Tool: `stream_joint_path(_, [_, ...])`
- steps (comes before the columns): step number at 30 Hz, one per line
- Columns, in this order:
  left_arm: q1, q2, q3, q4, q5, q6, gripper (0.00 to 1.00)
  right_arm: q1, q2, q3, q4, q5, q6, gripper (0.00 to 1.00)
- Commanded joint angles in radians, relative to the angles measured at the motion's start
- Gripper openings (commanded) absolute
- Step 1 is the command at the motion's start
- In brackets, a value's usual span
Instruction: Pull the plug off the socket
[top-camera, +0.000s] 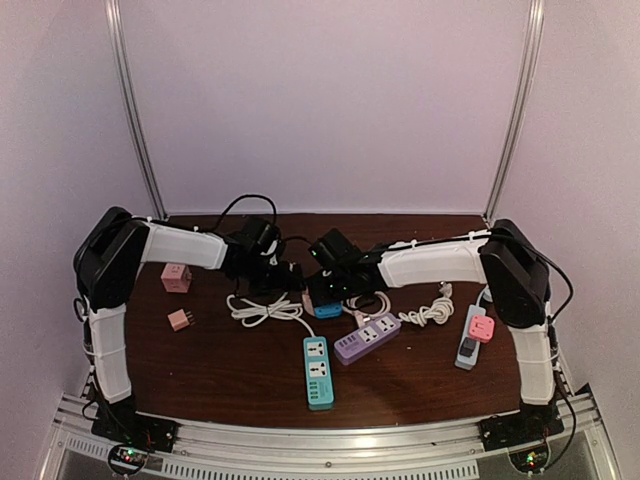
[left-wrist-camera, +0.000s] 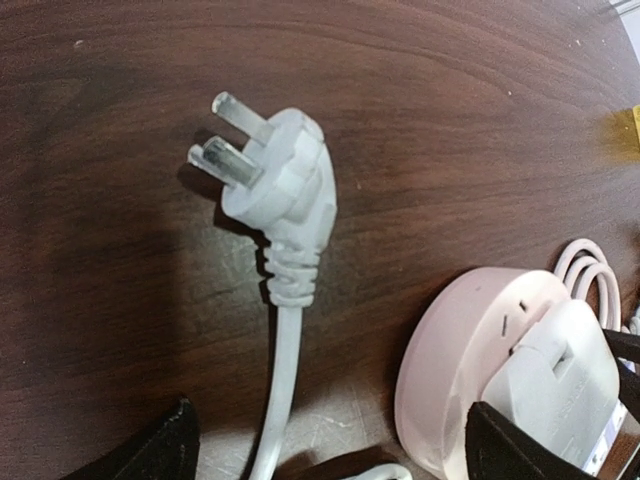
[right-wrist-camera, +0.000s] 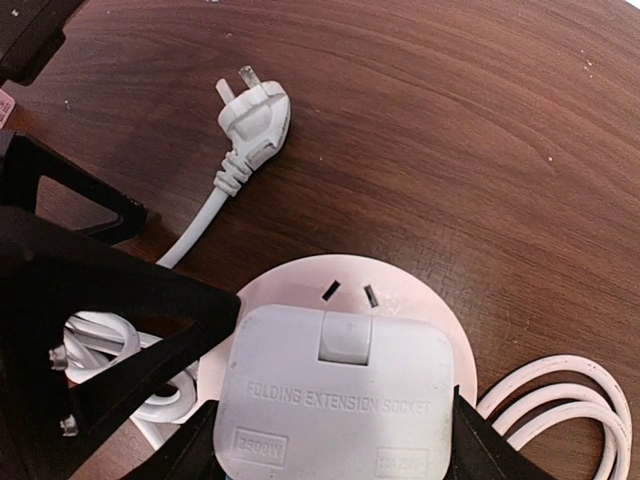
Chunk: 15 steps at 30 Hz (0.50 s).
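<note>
Gripping the white plug block (right-wrist-camera: 340, 395) by its two flanks, the right tool (right-wrist-camera: 335, 445) should pull squarely away from the pink round socket (right-wrist-camera: 420, 290), which lies on the tabletop (right-wrist-camera: 480, 130). The left tool (left-wrist-camera: 335, 450), jaws spread wide and empty, would best pin that socket down so it cannot lift too.

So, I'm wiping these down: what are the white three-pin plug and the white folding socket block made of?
White three-pin plug: matte moulded plastic, seemingly, ribbed collar; shiny pins look metal. White folding socket block: smooth hard plastic, probably, with embossed lettering.
</note>
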Motion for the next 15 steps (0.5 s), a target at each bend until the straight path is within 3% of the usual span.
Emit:
stream_joint_path(1, [0.005, 0.041, 0.018, 0.006, 0.007, -0.006, 0.94, 0.003, -0.049, -0.036, 0.017, -0.021, -0.017, 0.29])
stream_joint_path(15, [-0.046, 0.072, 0.005, -0.101, -0.139, 0.026, 0.93, 0.001, -0.077, -0.058, 0.062, 0.004, -0.016, 0.29])
